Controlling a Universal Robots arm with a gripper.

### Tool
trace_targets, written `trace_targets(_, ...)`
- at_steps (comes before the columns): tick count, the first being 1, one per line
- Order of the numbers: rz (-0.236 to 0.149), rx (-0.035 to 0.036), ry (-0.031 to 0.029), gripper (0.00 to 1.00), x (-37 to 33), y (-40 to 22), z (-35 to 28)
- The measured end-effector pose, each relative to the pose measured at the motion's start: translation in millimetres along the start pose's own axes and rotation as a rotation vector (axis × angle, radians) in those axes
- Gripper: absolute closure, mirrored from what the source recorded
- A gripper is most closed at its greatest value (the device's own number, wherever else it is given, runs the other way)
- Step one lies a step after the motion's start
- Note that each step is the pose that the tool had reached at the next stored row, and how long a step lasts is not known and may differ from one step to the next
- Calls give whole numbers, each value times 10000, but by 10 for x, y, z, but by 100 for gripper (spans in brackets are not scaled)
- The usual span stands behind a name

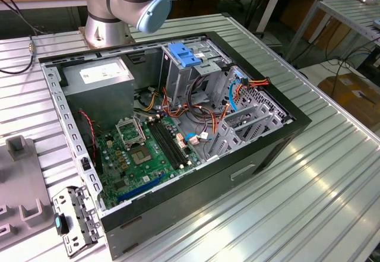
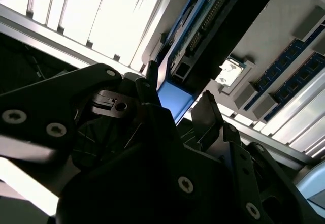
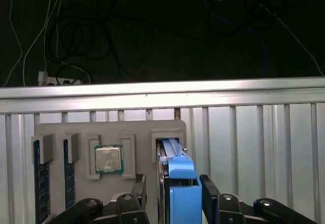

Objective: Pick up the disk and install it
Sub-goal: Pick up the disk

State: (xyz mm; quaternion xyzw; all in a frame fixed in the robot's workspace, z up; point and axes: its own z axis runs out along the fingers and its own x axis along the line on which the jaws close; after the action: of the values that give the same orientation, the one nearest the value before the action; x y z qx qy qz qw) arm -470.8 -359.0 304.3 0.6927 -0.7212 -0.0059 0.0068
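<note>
1. From where I stand, the disk is on its edge in a slot of the grey holder tray, with one blue carrier rail facing up. A processor chip sits in the neighbouring pocket, and memory sticks sit beyond that.
2. The gripper is down over the disk with its fingers spread to either side of the blue rail. One finger looks to be right at the plastic while the other shows a sliver of gap. I'd call that straddling, not clamping.
3. In the exterior view the open computer case fills the middle of the frame. Its drive cage and blue latch are at upper centre, with loose orange and red cables just beside the cage.
4. If one finger meets the rail before the other, it could shove the disk sideways in the slot. The disk would then tilt, bind against the slot walls and drag the tray up with it.
5. The grip is on smooth plastic near one end. A light or off-centre pinch could let the heavy metal body swing or slip out.
6. Those cables crowd the cage mouth. A disk carried in crooked could snag them or jam partway.
</note>
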Motion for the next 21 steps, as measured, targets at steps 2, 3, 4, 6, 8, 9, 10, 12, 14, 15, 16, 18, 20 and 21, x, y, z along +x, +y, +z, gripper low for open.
trace_targets(2, -10, 26, 0, 46, 3, 7, 38)
trace_targets(3, -13, 45, -1, 46, 3, 7, 55)
trace_targets(4, -15, 59, -1, 46, 3, 7, 65)
trace_targets(6, -16, 75, -2, 46, 3, 7, 78)
trace_targets(8, -15, 78, -3, 46, -5, 7, 83)
trace_targets(9, -16, 79, -3, 46, -8, 7, 85)
trace_targets(10, -17, 78, -3, 46, -9, 7, 87)
trace_targets(12, -16, 77, -2, 46, -14, 7, 89)
trace_targets(14, -17, 75, -2, 46, -14, 7, 90)
trace_targets(15, -17, 76, -2, 46, -14, 7, 90)
trace_targets(16, -16, 76, -2, 46, -14, 7, 91)
trace_targets(18, -16, 77, -2, 46, -14, 7, 91)
trace_targets(20, -16, 77, -3, 46, -14, 7, 92)
trace_targets(21, -16, 77, -3, 46, -14, 7, 92)
